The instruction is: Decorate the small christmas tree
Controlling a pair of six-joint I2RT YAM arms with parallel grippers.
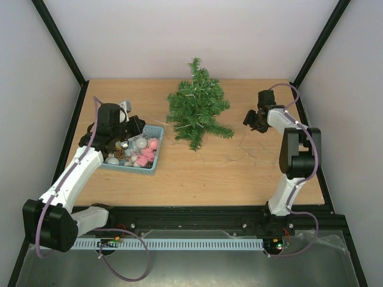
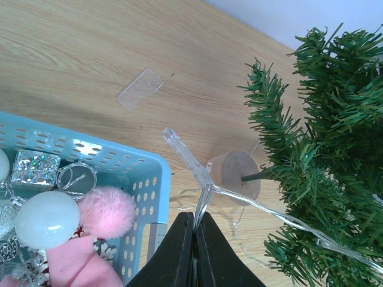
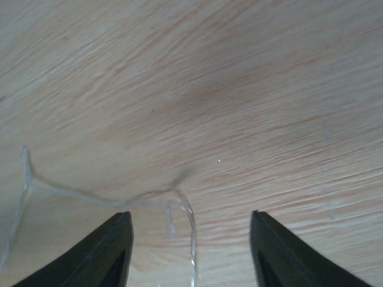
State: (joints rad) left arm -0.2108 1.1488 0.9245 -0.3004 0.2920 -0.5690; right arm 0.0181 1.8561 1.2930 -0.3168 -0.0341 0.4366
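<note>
The small christmas tree (image 1: 197, 110) is at the back middle of the table; its green branches (image 2: 323, 149) and round wooden base (image 2: 239, 173) fill the right of the left wrist view. My left gripper (image 1: 140, 124) (image 2: 194, 224) hovers over the right corner of the teal basket (image 1: 157, 150) (image 2: 149, 162), shut on a clear light string (image 2: 203, 179) that runs off into the branches. To the right of the tree, my right gripper (image 1: 251, 119) (image 3: 190, 215) is open just above the table, with a loop of the clear string (image 3: 192, 239) lying between its fingers, untouched.
The basket holds a white ball (image 2: 46, 218), a pink pompom (image 2: 108, 209), a silver gift box (image 2: 33, 168) and other ornaments. A small clear plastic piece (image 2: 140, 88) lies on the wood behind the basket. Black frame posts and walls enclose the table.
</note>
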